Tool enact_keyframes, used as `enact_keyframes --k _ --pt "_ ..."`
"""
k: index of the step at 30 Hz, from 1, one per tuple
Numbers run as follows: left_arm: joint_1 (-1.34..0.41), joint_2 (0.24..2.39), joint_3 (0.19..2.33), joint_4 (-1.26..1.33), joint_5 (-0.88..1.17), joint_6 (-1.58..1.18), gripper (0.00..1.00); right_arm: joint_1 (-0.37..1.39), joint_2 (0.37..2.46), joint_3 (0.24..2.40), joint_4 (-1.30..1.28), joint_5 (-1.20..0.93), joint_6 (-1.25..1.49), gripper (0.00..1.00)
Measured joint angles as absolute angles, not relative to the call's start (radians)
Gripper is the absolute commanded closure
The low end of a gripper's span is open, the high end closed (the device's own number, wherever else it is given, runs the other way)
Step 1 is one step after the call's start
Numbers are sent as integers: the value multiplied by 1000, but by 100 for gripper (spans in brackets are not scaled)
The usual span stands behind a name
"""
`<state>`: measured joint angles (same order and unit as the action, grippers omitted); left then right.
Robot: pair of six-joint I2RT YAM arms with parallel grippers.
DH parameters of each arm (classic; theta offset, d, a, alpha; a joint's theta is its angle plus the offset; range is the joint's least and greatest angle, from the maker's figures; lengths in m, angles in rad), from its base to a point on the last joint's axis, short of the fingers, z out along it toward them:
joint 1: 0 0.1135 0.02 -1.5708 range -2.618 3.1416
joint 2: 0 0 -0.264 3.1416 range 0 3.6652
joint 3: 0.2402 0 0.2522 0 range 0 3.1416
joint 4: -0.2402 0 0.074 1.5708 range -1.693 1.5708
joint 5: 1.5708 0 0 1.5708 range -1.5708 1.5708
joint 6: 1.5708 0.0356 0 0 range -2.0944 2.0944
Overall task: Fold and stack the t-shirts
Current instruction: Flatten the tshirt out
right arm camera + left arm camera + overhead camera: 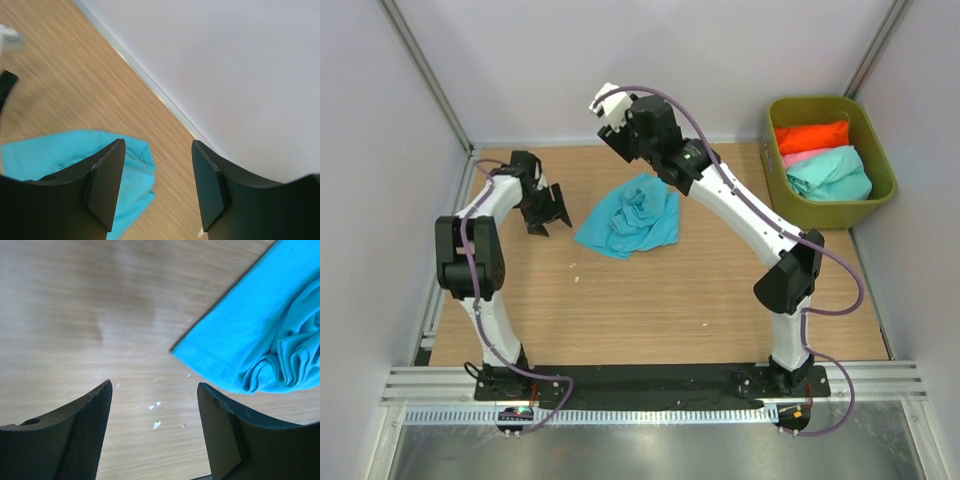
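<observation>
The left hand point(548, 213) hangs wide open and empty just left of the crumpled turquoise-blue t-shirt point(630, 218). The right hand point(611, 112), equally spread and holding nothing, is raised beyond the shirt's far edge. The shirt lies bunched on the desk point(660, 300). The orange-red t-shirt point(812, 136), pink t-shirt point(798, 157) and mint-green t-shirt point(830, 175) sit in the olive bin point(882, 150). The step in hand looks like flattening this first shirt. Next, each hand likely needs to pinch an edge and draw it outward.

An olive-green plastic bin point(825, 212) sits at the far right corner of the wooden counter point(650, 290); small white specks point(156, 425) lie scattered on the bare wood, and pale walls point(240, 60) enclose it
</observation>
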<state>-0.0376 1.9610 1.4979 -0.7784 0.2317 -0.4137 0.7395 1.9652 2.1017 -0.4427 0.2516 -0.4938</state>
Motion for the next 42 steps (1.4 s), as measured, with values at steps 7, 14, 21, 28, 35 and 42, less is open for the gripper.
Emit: enact_keyframes --k 7,14,21,28,35,42 --pt "46 1716 1364 -813 196 -445 30 738 2048 2321 -533 -130 -387 41" --pt "240 1519 1287 -824 176 -459 33 745 2350 2432 -684 -393 -285 45" --pt "362 1401 1163 -852 179 -460 33 755 2540 2424 -786 -450 -259 45" --pt "360 1341 1097 -851 203 -464 33 775 2547 2437 -777 -474 -255 46" --pt "360 1326 1077 -849 207 -464 32 815 2583 2472 -746 -471 -248 48" --pt "360 1288 1046 -850 207 -464 31 839 2647 2469 -712 -401 -246 52"
